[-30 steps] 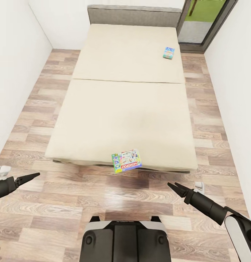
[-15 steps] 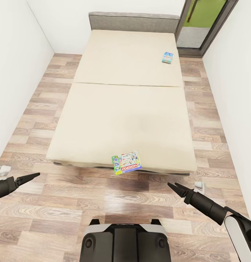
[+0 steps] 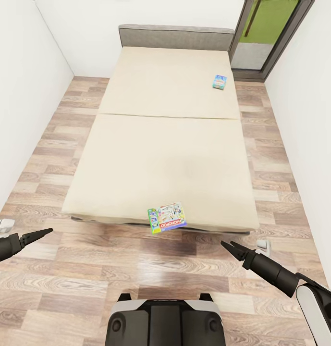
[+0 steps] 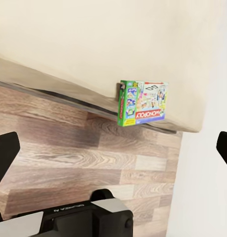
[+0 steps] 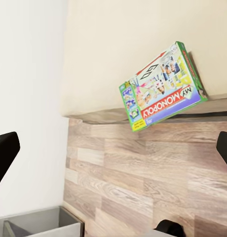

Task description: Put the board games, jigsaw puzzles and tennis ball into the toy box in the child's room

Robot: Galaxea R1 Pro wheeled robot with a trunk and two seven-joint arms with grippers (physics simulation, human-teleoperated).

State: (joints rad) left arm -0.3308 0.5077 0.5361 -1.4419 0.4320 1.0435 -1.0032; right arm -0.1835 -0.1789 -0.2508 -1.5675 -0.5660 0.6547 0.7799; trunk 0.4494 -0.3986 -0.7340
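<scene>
The bed (image 3: 170, 144) has a plain cream top and a grey headboard. A green-edged Monopoly board game (image 3: 167, 217) lies on its near edge and overhangs the floor; it also shows as the Monopoly box (image 4: 142, 102) and the Monopoly box (image 5: 162, 86). A small blue board game (image 3: 220, 81) lies far back on the bed's right side. My left gripper (image 3: 38, 234) and right gripper (image 3: 230, 247) hover over the floor short of the bed, either side of the Monopoly box. In both wrist views the fingers (image 4: 4, 158) (image 5: 4, 150) stand far apart with nothing between them.
White walls close in on both sides, with wood-plank floor strips (image 3: 45, 158) along the bed. A glass door (image 3: 263, 29) is at the back right. Small pale parts of my arms show by each gripper. My base (image 3: 165, 322) is at the bottom.
The whole head view has shifted: the bed and both game boxes sit lower in the picture and look slightly smaller. Both arms keep the same pose.
</scene>
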